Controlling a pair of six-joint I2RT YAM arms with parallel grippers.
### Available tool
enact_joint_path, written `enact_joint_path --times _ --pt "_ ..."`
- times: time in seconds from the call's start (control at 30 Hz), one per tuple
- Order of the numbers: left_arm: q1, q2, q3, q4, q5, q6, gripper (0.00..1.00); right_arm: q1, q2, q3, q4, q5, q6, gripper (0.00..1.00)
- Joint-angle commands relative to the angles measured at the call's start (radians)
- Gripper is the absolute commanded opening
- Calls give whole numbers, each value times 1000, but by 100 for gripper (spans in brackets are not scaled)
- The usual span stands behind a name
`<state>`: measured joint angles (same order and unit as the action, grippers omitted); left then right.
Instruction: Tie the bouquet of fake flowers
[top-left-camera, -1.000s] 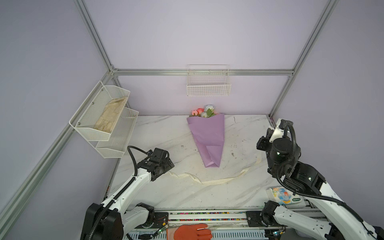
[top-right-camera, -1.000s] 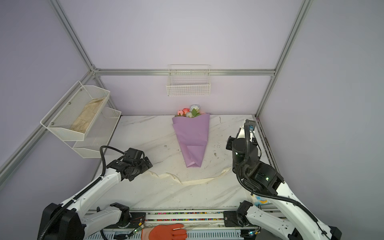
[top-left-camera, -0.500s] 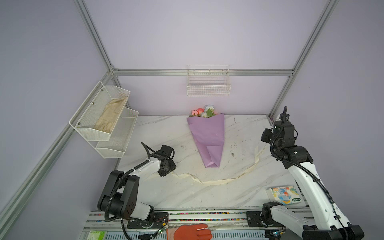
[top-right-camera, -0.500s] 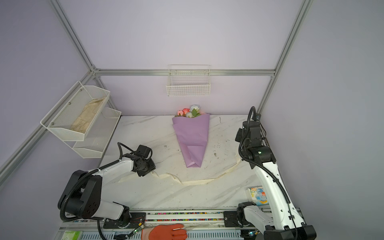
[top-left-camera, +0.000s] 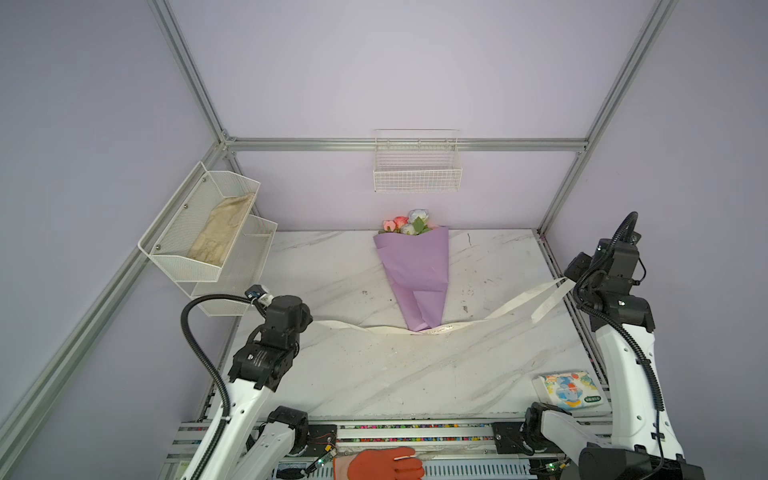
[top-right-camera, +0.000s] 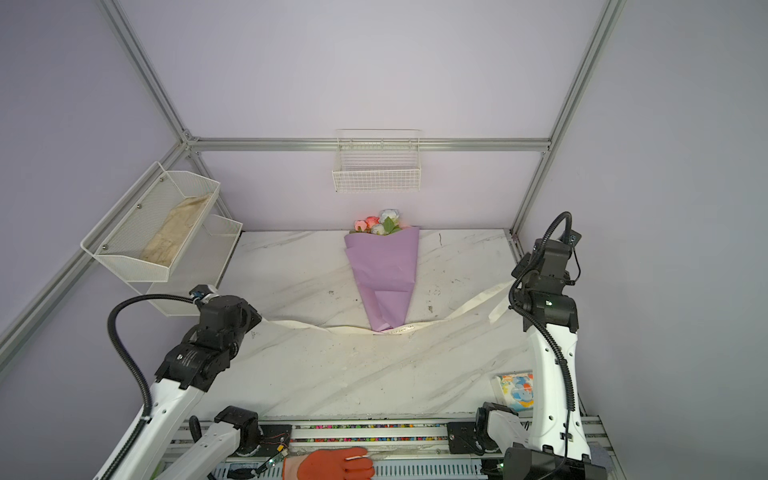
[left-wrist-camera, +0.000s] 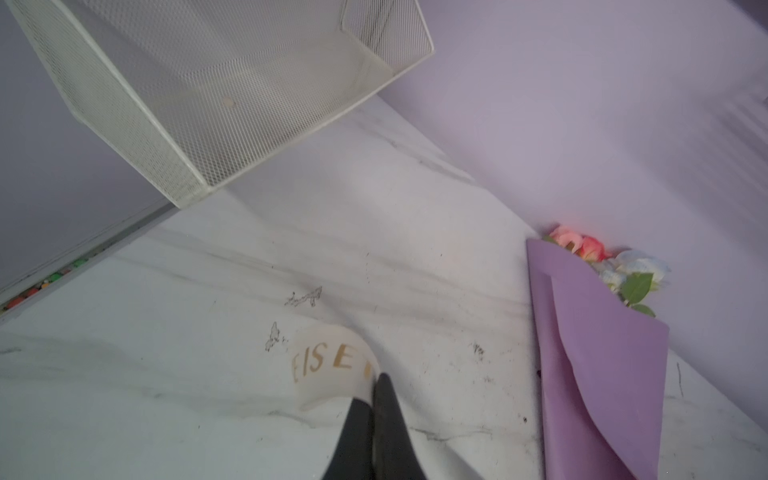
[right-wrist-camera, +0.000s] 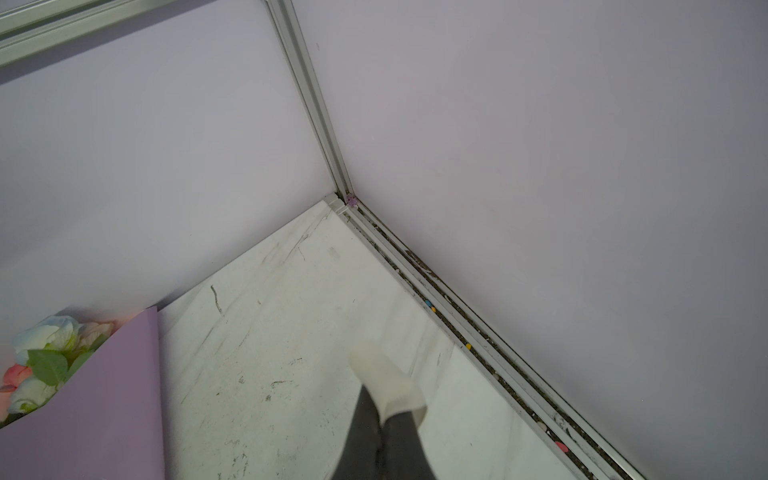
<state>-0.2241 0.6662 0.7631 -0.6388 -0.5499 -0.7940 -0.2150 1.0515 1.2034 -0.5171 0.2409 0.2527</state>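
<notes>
Ribbon (top-left-camera: 511, 305), cream: lay at the bouquet (top-left-camera: 415, 274) tip, ends pinched in the fully closed left gripper (left-wrist-camera: 375, 384) and right gripper (right-wrist-camera: 380, 415), apparently ready for wrapping.

Marble table (top-left-camera: 332, 374) bears bouquet (top-left-camera: 415, 274), ribbon (top-left-camera: 353, 327), tissue pack (top-left-camera: 569, 390).

Left arm (top-left-camera: 245, 411), at lower left in both top views, and right arm (top-left-camera: 623, 361), at lower right, rise with elbows bent. Left end effector (left-wrist-camera: 376, 384) and right end effector (right-wrist-camera: 380, 409) each pinch the ribbon (left-wrist-camera: 328, 365), fingers together.
</notes>
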Motion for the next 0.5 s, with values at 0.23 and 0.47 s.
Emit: enact_joint_path --times 0.23,0.47 --pt "17 -32 -174 -258 -190 -279 70 -36 -30 -80 41 5 64 0" --pt "31 15 -192 -132 71 -161 77 -46 -28 -91 58 -25 65 0"
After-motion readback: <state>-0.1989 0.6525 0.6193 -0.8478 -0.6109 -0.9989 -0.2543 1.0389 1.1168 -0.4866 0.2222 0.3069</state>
